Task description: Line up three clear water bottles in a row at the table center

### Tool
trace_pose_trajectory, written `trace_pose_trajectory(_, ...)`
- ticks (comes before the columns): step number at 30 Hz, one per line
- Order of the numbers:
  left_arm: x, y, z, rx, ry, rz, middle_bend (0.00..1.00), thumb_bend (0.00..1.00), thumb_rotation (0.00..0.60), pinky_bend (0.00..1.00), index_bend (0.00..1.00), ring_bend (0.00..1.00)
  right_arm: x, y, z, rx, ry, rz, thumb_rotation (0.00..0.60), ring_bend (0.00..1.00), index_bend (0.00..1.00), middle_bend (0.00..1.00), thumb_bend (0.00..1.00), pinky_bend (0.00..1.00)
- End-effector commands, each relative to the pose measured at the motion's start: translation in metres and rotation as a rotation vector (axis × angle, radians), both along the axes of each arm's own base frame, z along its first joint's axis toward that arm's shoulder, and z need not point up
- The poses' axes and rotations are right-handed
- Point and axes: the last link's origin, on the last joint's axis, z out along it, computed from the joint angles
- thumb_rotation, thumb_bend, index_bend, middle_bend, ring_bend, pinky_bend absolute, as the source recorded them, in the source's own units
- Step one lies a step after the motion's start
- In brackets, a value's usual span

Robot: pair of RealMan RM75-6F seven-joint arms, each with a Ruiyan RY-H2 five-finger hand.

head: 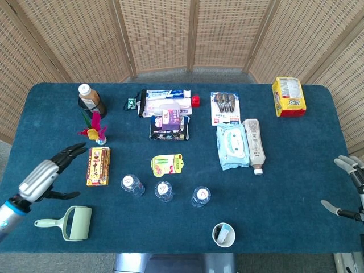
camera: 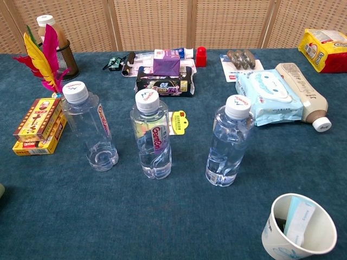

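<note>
Wicker screens back a table (head: 296, 170) covered in dark blue cloth, and near its front centre your three clear bottles already stand upright in a row: the left bottle (camera: 89, 125), the middle bottle (camera: 151, 135) and the right bottle (camera: 229, 141). No two touch.

Your left hand (head: 48, 176) hovers off to the left of the row, fingers spread and holding nothing. Your right hand (head: 348, 187) sits at the table's right edge, likewise spread and empty.

Hazards from this position:
- The gap between the middle and right bottles looks wider than the other gap. If you correct it, a sideways push high on a bottle is likely to tip it (they appear light and narrow-based).
- A low sweep of the left arm could catch the yellow box (head: 98, 166) or the lint roller (head: 68, 222).
- The paper cup (camera: 298, 227) stands just in front of the right bottle.

Legible writing: the middle bottle's label reads "GanTen". Most other packaging text is too small to read.
</note>
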Motion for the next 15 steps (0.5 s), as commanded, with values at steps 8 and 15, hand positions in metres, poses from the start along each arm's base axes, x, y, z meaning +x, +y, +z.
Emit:
trace_pose_trajectory(8, -0.016, -0.074, 0.027, 0.341, 0.317, 0.279, 0.0, 0.1, 0.6, 0.02, 0.0, 0.0, 0.011, 0.009, -0.007, -0.127, 0.126, -0.065, 0.6, 0.02, 0.18, 0.1, 0.0, 0.0)
trace_pose_trajectory(15, -0.02, -0.092, 0.016, 0.402, 0.346, 0.355, 0.0, 0.1, 0.6, 0.02, 0.0, 0.0, 0.012, 0.01, -0.007, -0.156, 0.144, -0.103, 0.6, 0.02, 0.18, 0.09, 0.0, 0.01)
